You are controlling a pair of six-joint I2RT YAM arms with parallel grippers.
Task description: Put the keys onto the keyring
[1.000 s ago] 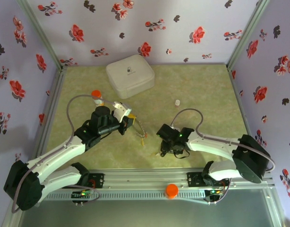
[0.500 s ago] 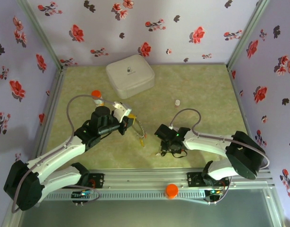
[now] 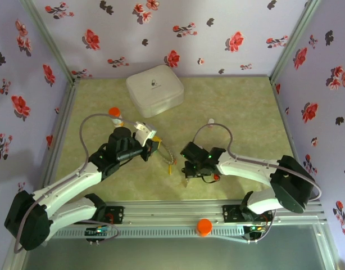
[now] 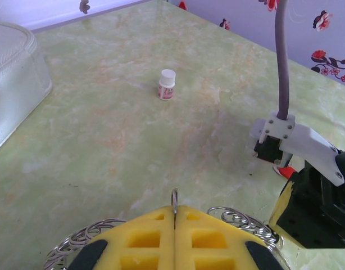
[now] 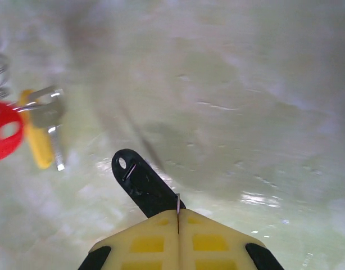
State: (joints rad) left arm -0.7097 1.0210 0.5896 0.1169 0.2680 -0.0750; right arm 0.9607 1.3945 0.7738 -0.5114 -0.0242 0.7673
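My left gripper (image 3: 154,144) is shut on the keyring (image 4: 174,198), whose thin edge stands up between the yellow pads while its silvery coils (image 4: 240,218) curve out to both sides. A red-headed key (image 5: 4,130) and a yellow-headed key (image 5: 39,147) hang together at the ring's end (image 3: 171,165). My right gripper (image 3: 187,167) is shut on a black-headed key (image 5: 140,181); its head with the small hole juts forward past the pads, just right of the hanging keys. Another red key (image 3: 216,178) lies on the table under the right arm.
A white rounded case (image 3: 154,90) sits at the back. An orange-capped pill bottle (image 3: 114,114) stands behind the left arm, and a small white vial (image 3: 210,121) behind the right arm. Patterned walls close in the mat (image 3: 245,124). An orange knob (image 3: 204,226) sits on the front rail.
My right gripper has closed on the black key and carried it left and away from the front edge, toward the ring's hanging keys. The left arm has stayed still.
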